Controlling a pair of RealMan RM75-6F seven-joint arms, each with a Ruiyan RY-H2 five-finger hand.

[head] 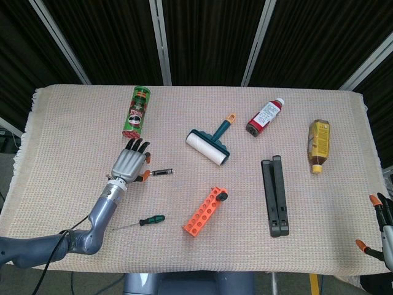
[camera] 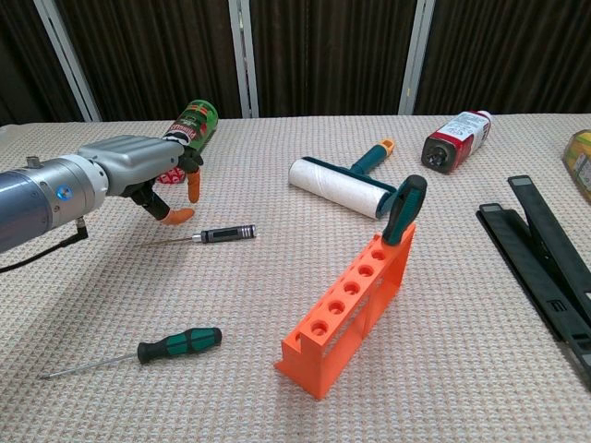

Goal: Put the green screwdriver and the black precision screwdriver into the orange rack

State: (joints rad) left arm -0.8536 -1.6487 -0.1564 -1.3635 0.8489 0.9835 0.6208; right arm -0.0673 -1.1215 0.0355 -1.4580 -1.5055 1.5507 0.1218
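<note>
The black precision screwdriver (camera: pixel 222 234) lies flat on the cloth, tip to the left; in the head view its handle (head: pixel 162 173) shows just right of my left hand. My left hand (head: pixel 129 163) (camera: pixel 148 175) hovers low over the tip end, fingers apart, holding nothing. The green screwdriver (head: pixel 151 219) (camera: pixel 179 343) lies nearer the front edge, apart from the hand. The orange rack (head: pixel 205 212) (camera: pixel 349 310) stands mid-table with a teal-handled screwdriver (camera: pixel 405 209) upright in its far end hole. My right hand (head: pixel 381 236) shows only at the bottom right edge, fingers spread, nothing in it.
A green can (head: pixel 136 112) lies behind my left hand. A lint roller (head: pixel 209 145) lies just beyond the rack. A red bottle (head: pixel 265 117) and a yellow bottle (head: pixel 318 145) lie at the back right. Two black bars (head: pixel 275 195) lie right of the rack.
</note>
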